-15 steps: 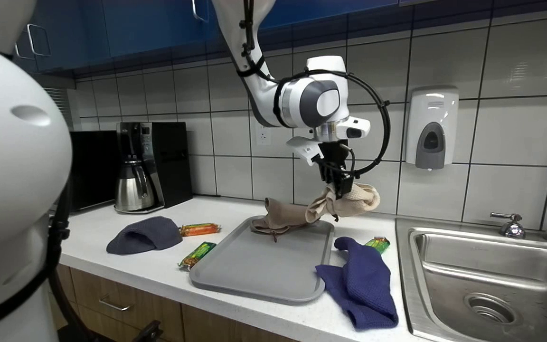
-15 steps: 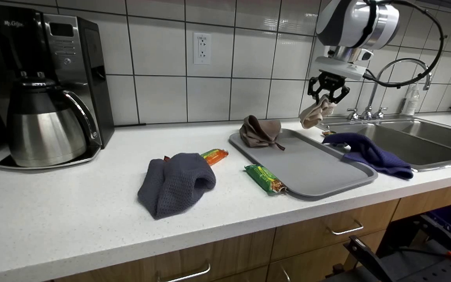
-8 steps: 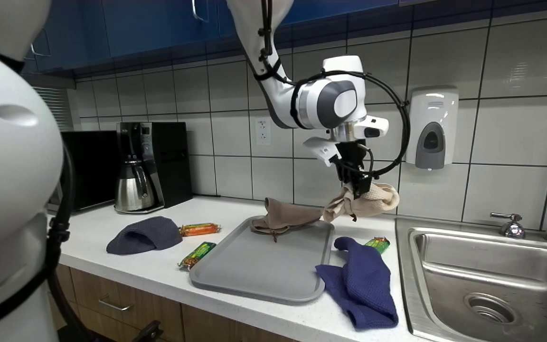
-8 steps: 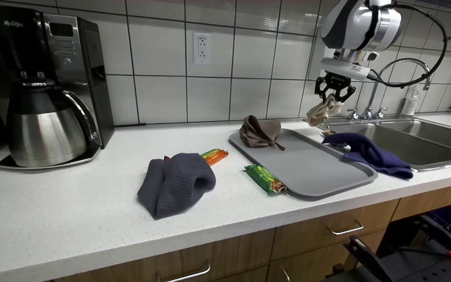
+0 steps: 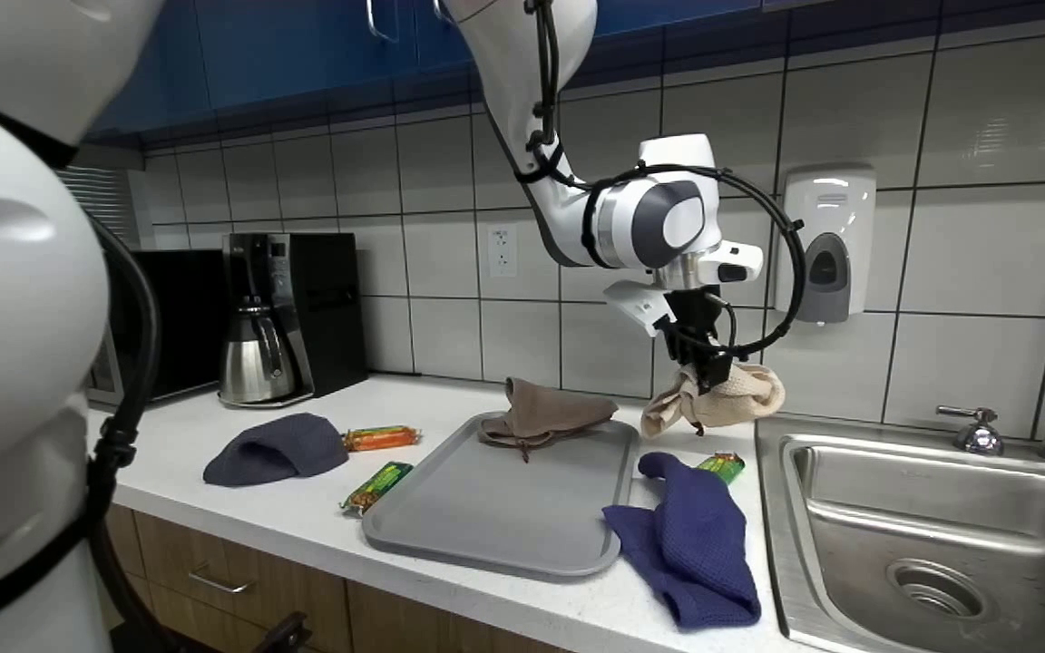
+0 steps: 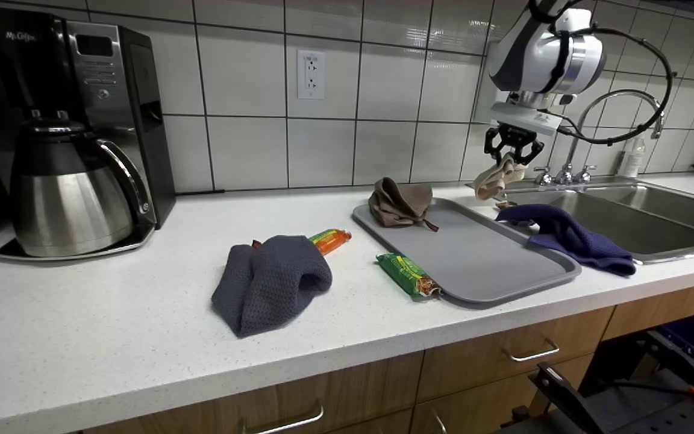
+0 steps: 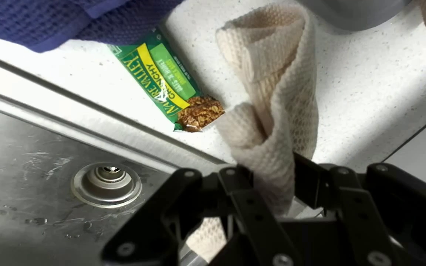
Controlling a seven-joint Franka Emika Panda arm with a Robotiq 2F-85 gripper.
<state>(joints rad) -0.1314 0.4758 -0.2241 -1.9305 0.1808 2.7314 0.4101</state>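
My gripper (image 7: pixel 272 173) is shut on a beige knit cloth (image 7: pixel 296 107), bunched between its fingers. In both exterior views the cloth (image 5: pixel 745 396) (image 6: pixel 493 182) hangs above the back of the counter, between the grey tray (image 5: pixel 504 521) and the sink. Part of the cloth is hidden by the fingers. Below it, a green granola bar (image 7: pixel 157 79) lies on the counter, partly covered by a purple-blue cloth (image 5: pixel 704 535). A brown cloth (image 6: pixel 401 203) lies folded on the tray's back corner, apart from the gripper.
The steel sink (image 5: pixel 781 544) with its faucet (image 6: pixel 573 141) borders the counter. A soap dispenser (image 5: pixel 826 240) hangs on the wall. A dark grey cloth (image 6: pixel 271 283), an orange bar (image 6: pixel 331 241), a green bar (image 6: pixel 406 274) and a coffee maker (image 6: pixel 73 181) stand or lie to the left of the tray.
My gripper has carried the beige cloth away from the brown cloth toward the sink, then dropped a little lower. The cloth stays held. The things on the counter have not moved.
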